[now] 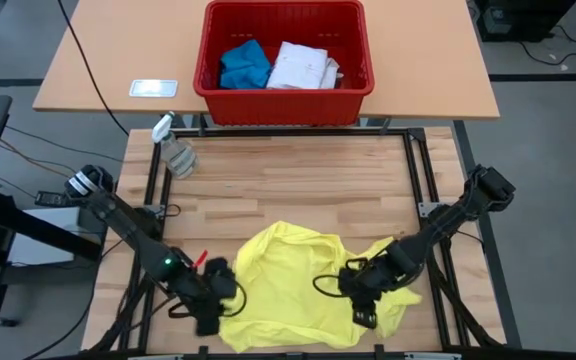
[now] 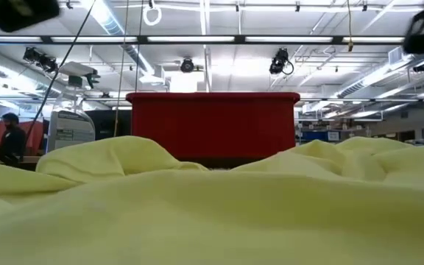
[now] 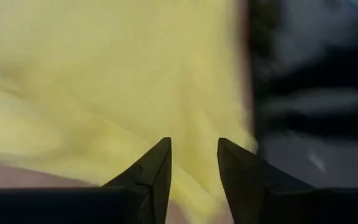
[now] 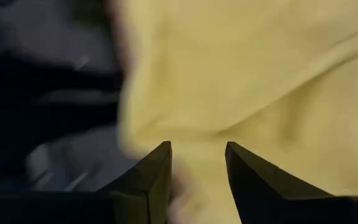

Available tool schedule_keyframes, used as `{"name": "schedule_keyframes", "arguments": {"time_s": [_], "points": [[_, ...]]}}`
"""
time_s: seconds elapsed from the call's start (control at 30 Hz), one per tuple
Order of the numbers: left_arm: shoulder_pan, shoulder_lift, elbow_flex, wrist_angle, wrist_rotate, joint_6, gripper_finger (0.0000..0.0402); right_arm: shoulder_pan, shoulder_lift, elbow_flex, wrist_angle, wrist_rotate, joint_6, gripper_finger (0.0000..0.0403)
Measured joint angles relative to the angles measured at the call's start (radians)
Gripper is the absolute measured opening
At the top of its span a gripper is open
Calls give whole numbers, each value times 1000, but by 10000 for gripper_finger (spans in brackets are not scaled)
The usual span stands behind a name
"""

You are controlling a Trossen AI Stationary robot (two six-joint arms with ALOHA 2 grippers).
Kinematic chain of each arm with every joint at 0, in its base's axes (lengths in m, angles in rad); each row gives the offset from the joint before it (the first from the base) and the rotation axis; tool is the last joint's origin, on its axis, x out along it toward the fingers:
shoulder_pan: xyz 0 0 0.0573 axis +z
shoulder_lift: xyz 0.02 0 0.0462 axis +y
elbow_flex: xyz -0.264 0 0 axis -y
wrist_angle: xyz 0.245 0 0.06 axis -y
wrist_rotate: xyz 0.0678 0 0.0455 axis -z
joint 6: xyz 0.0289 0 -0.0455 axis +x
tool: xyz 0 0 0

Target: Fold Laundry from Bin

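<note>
- High view puts my left gripper at the near left edge of the yellow T-shirt and my right gripper on its near right part; the shirt lies rumpled on the wooden table between and under both hands; the red bin sits well beyond them, with a blue piece and a white shirt inside.
- In both wrist views my fingers stand a little apart with yellow cloth ahead of the tips; I cannot tell whether any fold is pinched between them.
- I judge the shirt light, limp and quick to bunch; it will sag and drag, not slide as a sheet.
- Best hold, I think, is a hem, shoulder seam or corner just ahead of each hand; doubled cloth there should slip less than a single layer.
</note>
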Motion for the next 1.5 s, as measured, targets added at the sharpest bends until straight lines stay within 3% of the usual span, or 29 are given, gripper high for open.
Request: {"name": "schedule_keyframes", "arguments": {"time_s": [0.07, 0.1, 0.17, 0.27, 0.37, 0.57, 0.77, 0.87, 1.2, 1.3, 1.5], "points": [[77, 22, -11, 77, -9, 22, 131, -42, 0, -16, 10, 131, 25, 155], [119, 45, -23, 148, 28, 45, 127, -73, -1, -33, 43, 145, 38, 155], [182, 96, -50, 282, 95, 79, 118, -128, 1, -64, 82, 128, 53, 155], [243, 168, -53, 393, 117, 86, 113, -183, 1, -98, 123, 116, 55, 155], [297, 234, -53, 393, 116, 88, 112, -237, 1, -132, 109, 116, 37, 155], [377, 313, -54, 151, 115, 74, 111, -358, 0, -217, 101, 159, 9, 155], [451, 295, -52, -156, 98, 56, 111, -486, 0, -281, 153, 288, -10, 155], [483, 244, -55, -292, 69, 40, 111, -545, 0, -285, 158, 346, -88, 155], [545, 97, -54, -490, 15, -50, 111, -744, -6, -285, 164, 586, -429, 148], [559, 80, -55, -457, 18, -113, 111, -782, -37, -262, 166, 516, -516, 139], [536, 65, -53, -224, 36, -155, 111, -755, -137, -255, 60, 128, -540, 131]]}}
